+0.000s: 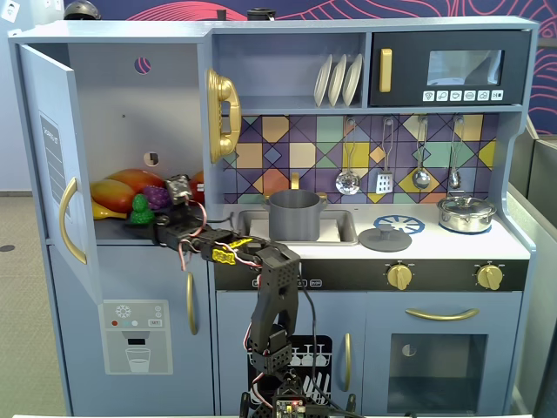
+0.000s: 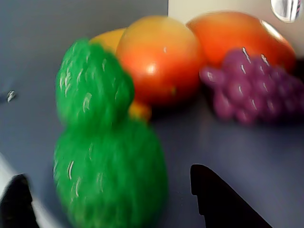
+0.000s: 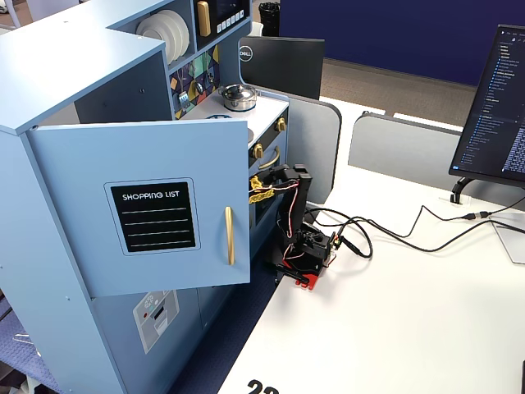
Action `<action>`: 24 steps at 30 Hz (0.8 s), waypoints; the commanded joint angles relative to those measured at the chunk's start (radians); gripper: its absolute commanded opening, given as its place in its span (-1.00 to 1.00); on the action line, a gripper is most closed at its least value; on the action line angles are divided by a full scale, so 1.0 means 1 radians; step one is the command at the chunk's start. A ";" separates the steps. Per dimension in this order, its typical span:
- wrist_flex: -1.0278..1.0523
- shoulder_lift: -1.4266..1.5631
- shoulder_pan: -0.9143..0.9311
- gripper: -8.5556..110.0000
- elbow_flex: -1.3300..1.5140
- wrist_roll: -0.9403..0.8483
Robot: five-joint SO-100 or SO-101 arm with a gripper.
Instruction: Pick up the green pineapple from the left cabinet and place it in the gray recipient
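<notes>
- Step in hand looks like the approach for the grab: the claw (image 2: 111, 190) is reaching into the left cabinet (image 1: 113, 96) with both dark tips showing at the bottom of the wrist view, spread wide, nothing held yet.
- The green pineapple (image 2: 104, 156) stands upright on the cabinet floor right between the tips, closer to the left tip in the wrist view, so I'd nudge a bit left to center it before closing.
- I'd squeeze the fat lower body and leave the leafy top alone; it's bumpy, rounded plastic, so a pinch too high would probably make it pop out.
- Watch the neighbours: the mango (image 2: 159, 57) is just behind the pineapple, and the purple grapes (image 2: 251, 92) sit beyond the right tip. Pushing in too deep would likely shove them around.
- Cabinet contents, per a fixed view: pineapple (image 1: 139, 209) at the front, the grapes beside it, orange-yellow fruit piled behind.
- The gray recipient (image 1: 295, 213) sits in the sink well off to the claw's right in that view. Can't see inside it from here.
- After lifting, back straight out so the door (image 1: 54, 165) doesn't get clipped.
</notes>
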 commanded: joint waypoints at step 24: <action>0.336 1.290 0.492 -0.86 0.431 -0.121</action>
